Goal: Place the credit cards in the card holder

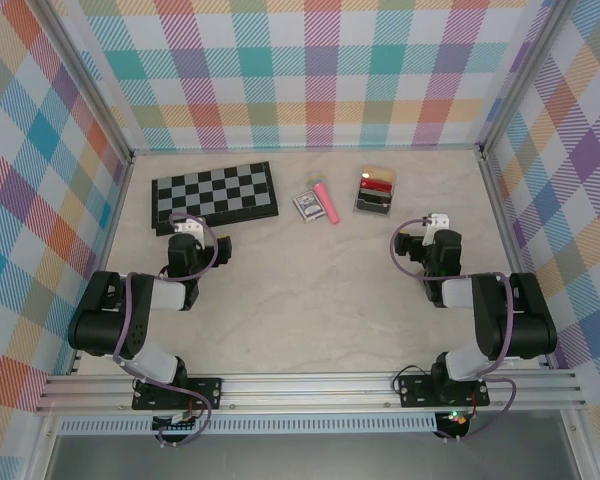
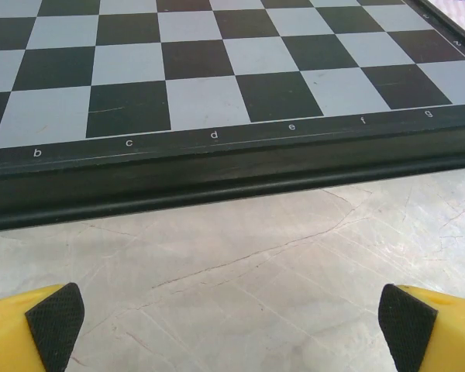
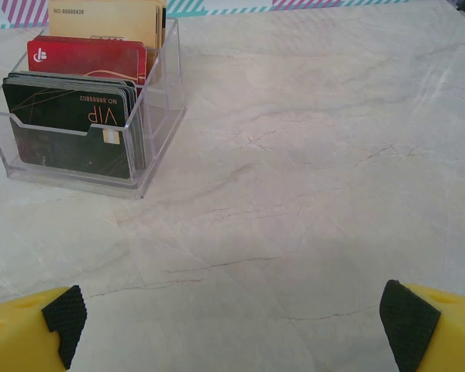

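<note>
Clear rack (image 3: 160, 108) holds credit cards (image 3: 70, 124); chessboard (image 2: 217, 77) before spread left gripper (image 2: 231, 316), right gripper (image 3: 232, 318) spread.

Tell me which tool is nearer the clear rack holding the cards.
Right. The right tool is open, just near-right of the clear rack, facing the table beside it. The left tool is far off to the rack's left, open at the chessboard's near edge.

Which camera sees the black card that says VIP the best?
The right wrist view. The black plastic VIP card stands close up in the front slot of the clear plastic rack, its lettering readable. In the top external view it is a tiny dark sliver in that rack. The left wrist camera faces the black-and-grey chessboard.
</note>
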{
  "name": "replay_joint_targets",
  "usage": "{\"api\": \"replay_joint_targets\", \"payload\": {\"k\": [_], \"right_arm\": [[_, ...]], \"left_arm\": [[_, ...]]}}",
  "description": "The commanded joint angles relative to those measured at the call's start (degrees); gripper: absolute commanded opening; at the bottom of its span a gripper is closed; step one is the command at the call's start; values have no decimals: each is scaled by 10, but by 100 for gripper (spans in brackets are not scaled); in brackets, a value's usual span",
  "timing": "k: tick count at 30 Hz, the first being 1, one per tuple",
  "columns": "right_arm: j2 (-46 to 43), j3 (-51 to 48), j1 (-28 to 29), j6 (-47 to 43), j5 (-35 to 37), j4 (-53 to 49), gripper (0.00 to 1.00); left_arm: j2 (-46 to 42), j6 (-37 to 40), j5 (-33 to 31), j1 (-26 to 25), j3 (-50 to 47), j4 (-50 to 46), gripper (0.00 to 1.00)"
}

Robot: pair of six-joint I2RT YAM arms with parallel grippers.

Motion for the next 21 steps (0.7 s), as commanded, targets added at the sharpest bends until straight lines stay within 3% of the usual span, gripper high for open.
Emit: {"api": "replay_joint_targets", "payload": {"k": [1,21], "right_arm": [[0,11,-4,5,-10,15,100],[0,11,-5,6,-11,15,100]], "left_arm": [[0,9,10,11,12,6,100],[0,7,17,16,12,6,100]]}}
